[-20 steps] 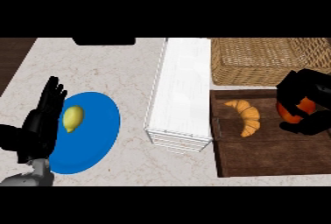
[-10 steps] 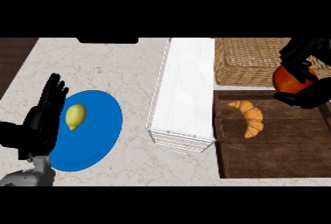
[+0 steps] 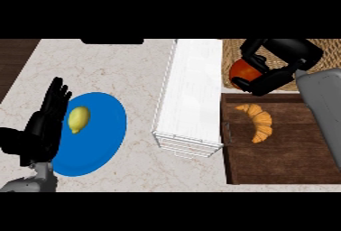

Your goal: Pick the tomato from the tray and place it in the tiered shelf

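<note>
My right hand (image 3: 276, 63) is curled round the red tomato (image 3: 241, 70) and holds it in the air at the upper right, above the far end of the dark wooden tray (image 3: 286, 153) and just right of the white tiered shelf (image 3: 193, 94). Much of the tomato is hidden by the fingers. A croissant (image 3: 257, 119) still lies on the tray. My left hand (image 3: 43, 124) rests open at the left edge, fingers up, beside the blue plate (image 3: 100, 135).
A yellow lemon (image 3: 78, 119) lies on the blue plate. A wicker basket (image 3: 233, 49) stands at the back right, behind my right hand. Dark wood borders the marble counter at the far left.
My right hand has lifted the tomato off the tray and carried it up and to the left, toward the shelf. The left hand has not moved.
</note>
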{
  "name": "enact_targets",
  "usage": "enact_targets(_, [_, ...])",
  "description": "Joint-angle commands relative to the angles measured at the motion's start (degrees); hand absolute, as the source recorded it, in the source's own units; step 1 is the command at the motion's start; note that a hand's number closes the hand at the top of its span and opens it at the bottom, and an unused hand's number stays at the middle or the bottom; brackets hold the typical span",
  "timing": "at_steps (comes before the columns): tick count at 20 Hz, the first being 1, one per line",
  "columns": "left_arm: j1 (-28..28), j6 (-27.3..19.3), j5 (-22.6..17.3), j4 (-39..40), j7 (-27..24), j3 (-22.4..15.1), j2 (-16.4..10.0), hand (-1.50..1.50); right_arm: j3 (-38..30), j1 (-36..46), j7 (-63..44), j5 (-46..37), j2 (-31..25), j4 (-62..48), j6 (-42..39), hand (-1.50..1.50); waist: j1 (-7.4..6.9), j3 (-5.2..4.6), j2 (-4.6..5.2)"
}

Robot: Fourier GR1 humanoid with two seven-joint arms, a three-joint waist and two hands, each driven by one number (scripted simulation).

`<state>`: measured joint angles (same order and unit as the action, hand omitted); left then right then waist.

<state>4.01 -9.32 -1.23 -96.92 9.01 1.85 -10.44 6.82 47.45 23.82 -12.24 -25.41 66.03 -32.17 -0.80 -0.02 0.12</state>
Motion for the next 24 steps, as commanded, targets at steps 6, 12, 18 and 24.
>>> enact_targets(6, [0.9, 0.8, 0.7, 1.5, -0.4, 0.9, 0.4, 0.00, -1.2, 5.4, 3.0, -4.6, 9.3, -9.8, 4.8, 1.50, 0.13, 0.01, -0.03])
enact_targets(12, [0.6, 2.9, -1.0, 0.7, 0.3, 2.6, -0.5, 0.00, 1.0, 5.9, 9.8, -11.6, 12.9, -16.3, 11.1, 1.50, 0.02, 0.02, 0.02])
enact_targets(18, [-3.6, 3.5, -0.5, 0.7, -4.5, 1.8, 1.1, 0.00, -2.8, 10.2, 3.9, -9.1, 18.3, -25.9, 11.4, -1.50, -0.20, 0.00, 0.07])
enact_targets(24, [3.1, 2.6, -0.7, 0.1, 2.9, 2.8, 0.1, 0.00, -3.1, 14.9, 9.5, -10.9, 16.4, -34.7, 6.9, -1.50, -0.40, 0.02, 0.24])
